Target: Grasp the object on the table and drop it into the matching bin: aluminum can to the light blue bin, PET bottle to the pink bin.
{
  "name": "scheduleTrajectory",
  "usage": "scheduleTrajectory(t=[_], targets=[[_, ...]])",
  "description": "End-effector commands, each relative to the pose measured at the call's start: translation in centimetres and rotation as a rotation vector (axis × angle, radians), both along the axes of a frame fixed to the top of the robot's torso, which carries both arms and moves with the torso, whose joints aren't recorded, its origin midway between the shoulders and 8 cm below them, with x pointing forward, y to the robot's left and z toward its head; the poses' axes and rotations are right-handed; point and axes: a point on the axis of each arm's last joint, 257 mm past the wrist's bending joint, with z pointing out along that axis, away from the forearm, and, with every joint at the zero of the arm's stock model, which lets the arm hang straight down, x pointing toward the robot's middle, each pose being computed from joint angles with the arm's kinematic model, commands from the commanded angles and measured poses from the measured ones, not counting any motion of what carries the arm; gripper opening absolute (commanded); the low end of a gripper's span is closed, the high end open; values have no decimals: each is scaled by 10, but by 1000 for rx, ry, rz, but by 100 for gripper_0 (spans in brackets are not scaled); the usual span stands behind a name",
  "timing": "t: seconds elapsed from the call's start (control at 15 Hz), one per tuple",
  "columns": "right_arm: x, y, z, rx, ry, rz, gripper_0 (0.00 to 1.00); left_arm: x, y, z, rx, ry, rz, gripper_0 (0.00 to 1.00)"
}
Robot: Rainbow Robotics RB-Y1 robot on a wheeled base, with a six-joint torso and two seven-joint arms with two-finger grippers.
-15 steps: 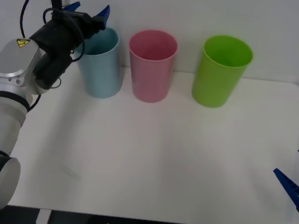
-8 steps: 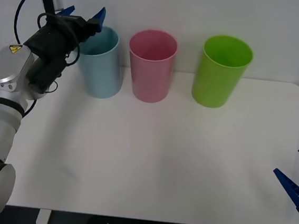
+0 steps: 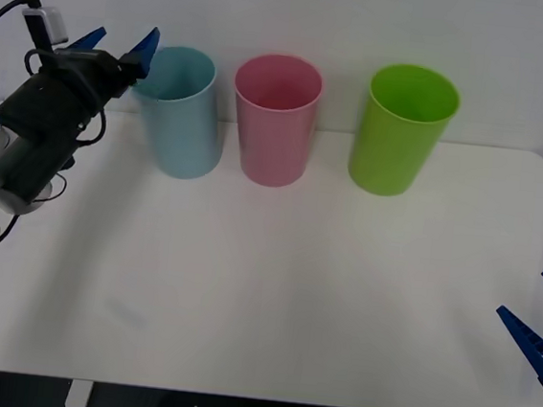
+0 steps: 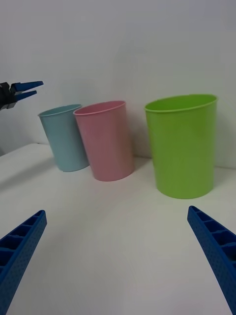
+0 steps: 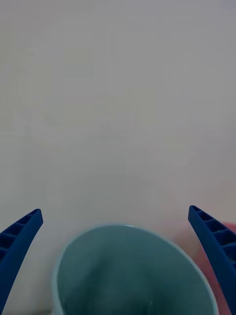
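**Left gripper spread beside the light blue bin**

We see the left gripper (image 3: 117, 42) raised at the far left, its two blue fingers (image 5: 20, 236) wide apart and holding nothing, just beside the rim of the light blue bin (image 3: 182, 110). We cannot see the can anywhere on the table (image 3: 273, 290). We read no brand or writing. The pink bin (image 3: 275, 117) stands next, then a lime green bin (image 3: 402, 128). The right gripper (image 3: 540, 330) waits low at the right edge, fingers also apart.
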Motion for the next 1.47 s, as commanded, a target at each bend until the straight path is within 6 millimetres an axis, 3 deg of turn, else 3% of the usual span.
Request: scheduleTrajectory(t=[0.07, 0.4, 0.93, 1.2, 1.47], targets=[[0, 0, 0, 0, 0, 0, 100, -23, 20, -6, 6, -5, -8, 100], [0, 0, 0, 0, 0, 0, 100, -71, 53, -23, 49, -7, -44, 100], [0, 0, 0, 0, 0, 0, 100, -138, 88, -55, 197, -9, -137, 100], [0, 0, 0, 0, 0, 0, 100, -180, 110, -67, 288, -24, -158, 100], [0, 0, 0, 0, 0, 0, 100, -222, 120, -75, 344, -7, -171, 100]])
